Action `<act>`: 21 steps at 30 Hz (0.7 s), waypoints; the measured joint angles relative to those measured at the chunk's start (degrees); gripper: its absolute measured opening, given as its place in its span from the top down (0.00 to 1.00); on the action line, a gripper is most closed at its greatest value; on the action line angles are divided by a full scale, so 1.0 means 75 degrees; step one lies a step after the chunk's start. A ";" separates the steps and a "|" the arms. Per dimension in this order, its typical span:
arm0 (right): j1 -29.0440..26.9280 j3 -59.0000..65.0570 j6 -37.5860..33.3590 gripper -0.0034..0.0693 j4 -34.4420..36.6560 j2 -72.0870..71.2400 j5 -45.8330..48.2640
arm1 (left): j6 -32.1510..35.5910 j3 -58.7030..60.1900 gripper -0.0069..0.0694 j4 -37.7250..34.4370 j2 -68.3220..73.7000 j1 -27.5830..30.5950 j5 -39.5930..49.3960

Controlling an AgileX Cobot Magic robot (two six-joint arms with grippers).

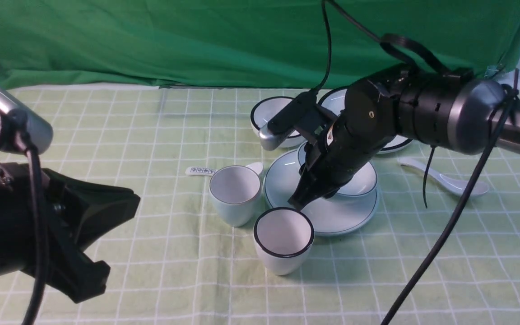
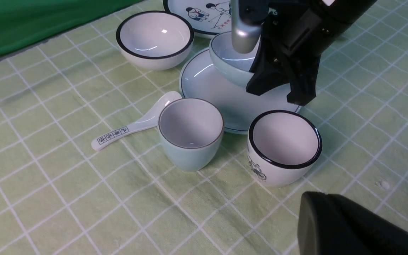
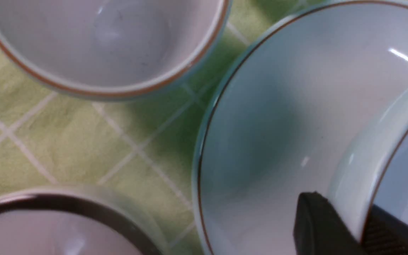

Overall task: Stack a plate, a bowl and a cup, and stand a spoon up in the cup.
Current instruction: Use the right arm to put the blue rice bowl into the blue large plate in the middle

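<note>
**A:** Start at the left. What is the left gripper (image 1: 106, 234) doing?

**B:** It hangs high over the checked cloth (image 1: 151, 135), well apart from the crockery, jaws together on nothing. I'd judge that it is there to leave the other arm room.

**A:** And next along?

**B:** The printed-handle spoon (image 1: 200, 171), its scoop tucked behind the thin-rimmed cup (image 1: 235, 194). That cup stands upright just beside the plate (image 1: 332, 221). In front sits the black-rimmed cup (image 1: 283, 241), which is not ours and crowds the plate's near edge.

**A:** The stack itself?

**B:** The plate lies flat, and the bowl (image 1: 364, 183) is over it, toward the back. The right gripper (image 1: 304, 198) pinches the bowl's near rim, one finger inside and one outside — probably because the bowl is too wide to span. Whether it is fully seated, I cannot tell.

**A:** Further right?

**B:** The plain spoon (image 1: 449, 183) lies on the cloth, well apart from the stack. My guess is the cup goes next — then the spoon.
</note>
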 joint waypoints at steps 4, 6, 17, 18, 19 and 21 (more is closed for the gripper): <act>0.0000 -0.0045 0.0000 0.84 0.0000 0.0136 0.0023 | 0.0000 0.0000 0.91 0.0000 0.0000 0.0000 0.0000; 0.0000 -0.0053 0.0000 0.84 0.0000 0.0142 0.0023 | 0.0000 0.0000 0.91 0.0000 0.0000 0.0000 0.0000; 0.0000 -0.0076 0.0258 0.48 0.0000 0.0145 0.0110 | 0.0015 0.0000 0.91 0.0000 0.0010 0.0000 0.0000; 0.0000 -0.0076 0.0267 0.46 0.0000 0.0145 0.0118 | 0.0015 0.0000 0.91 0.0000 0.0028 0.0000 0.0016; 0.0000 -0.0076 0.0286 0.46 0.0000 0.0137 0.0129 | 0.0015 0.0000 0.91 0.0000 0.0057 0.0000 0.0047; 0.0000 -0.0076 0.0323 0.45 0.0000 0.0058 0.0206 | 0.0015 0.0000 0.91 0.0000 0.0171 0.0000 0.0169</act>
